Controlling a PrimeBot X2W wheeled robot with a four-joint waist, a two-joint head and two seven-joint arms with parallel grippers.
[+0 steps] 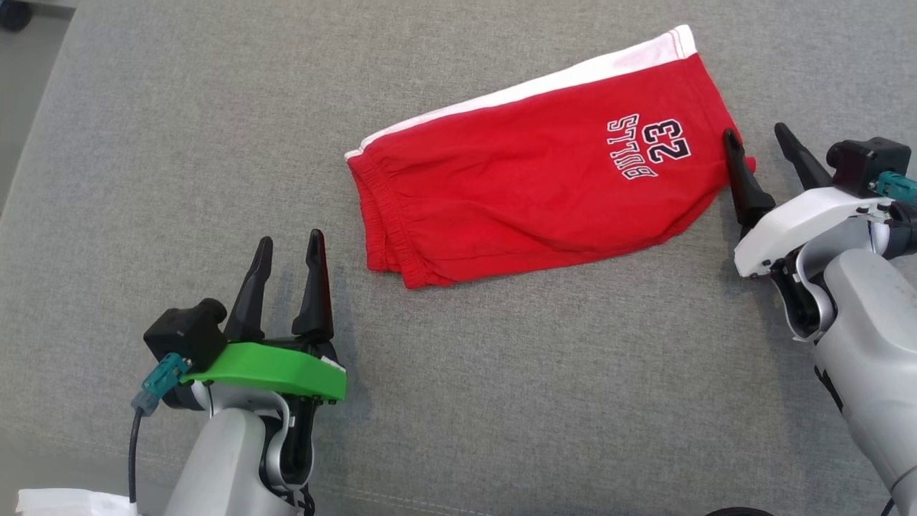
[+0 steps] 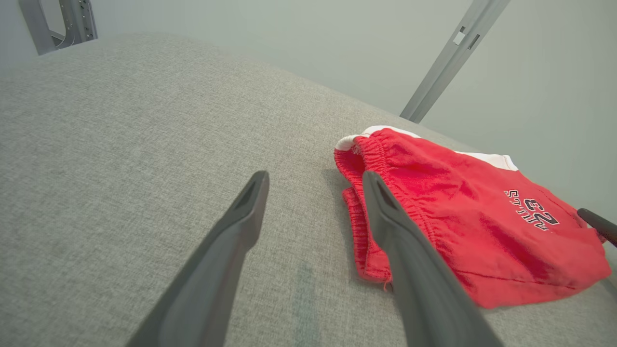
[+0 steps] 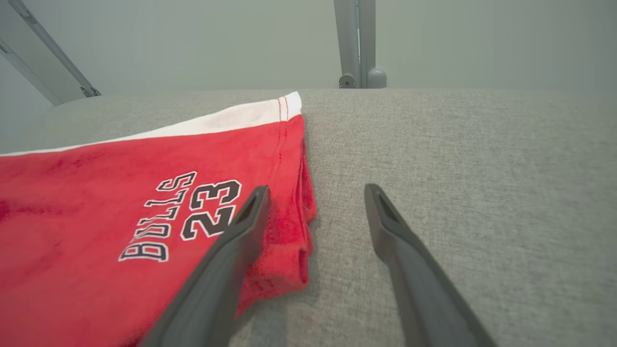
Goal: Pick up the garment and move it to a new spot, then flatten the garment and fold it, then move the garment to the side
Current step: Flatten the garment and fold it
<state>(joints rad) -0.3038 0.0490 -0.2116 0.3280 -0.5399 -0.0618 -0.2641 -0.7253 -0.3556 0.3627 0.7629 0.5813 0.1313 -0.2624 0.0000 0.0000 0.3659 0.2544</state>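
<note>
- Red shorts (image 1: pixel 530 193) lie slantwise in the upper middle of the head view, on a grey fabric surface (image 1: pixel 179 179). They look folded in half, one leg stacked on the other.
- A white side stripe (image 1: pixel 516 89) runs along the upper edge, and the print "BULLS 23" (image 1: pixel 648 147) sits near the right end.
- The left gripper (image 1: pixel 290 238), at lower left, holds its two dark fingers spread with nothing between them. It is moving above the table, to the left of the waistband (image 1: pixel 383 215), apart from the cloth.
- The right gripper (image 1: pixel 755 131), at the right edge, is likewise spread and holds nothing. One finger overlaps the corner of the leg hem (image 1: pixel 716 100) (whether it presses on the cloth cannot be told).
- Judged from this, the fold appears made and the move to the side remains.
- To do that well, each gripper should pinch every layer at its own end, waistband and hem. Both should lift together with the cloth lightly taut, so the fold does not fall open.
- The lower edge bulges a little, and loose layers there could slip.
- A white object (image 1: pixel 64 502) shows at the bottom left corner, well apart, and its nature is unclear.
- Grey metal bars (image 3: pixel 354 43) stand beyond the far edge of the surface in the right wrist view.
- Nothing lies between the grippers and the shorts.
</note>
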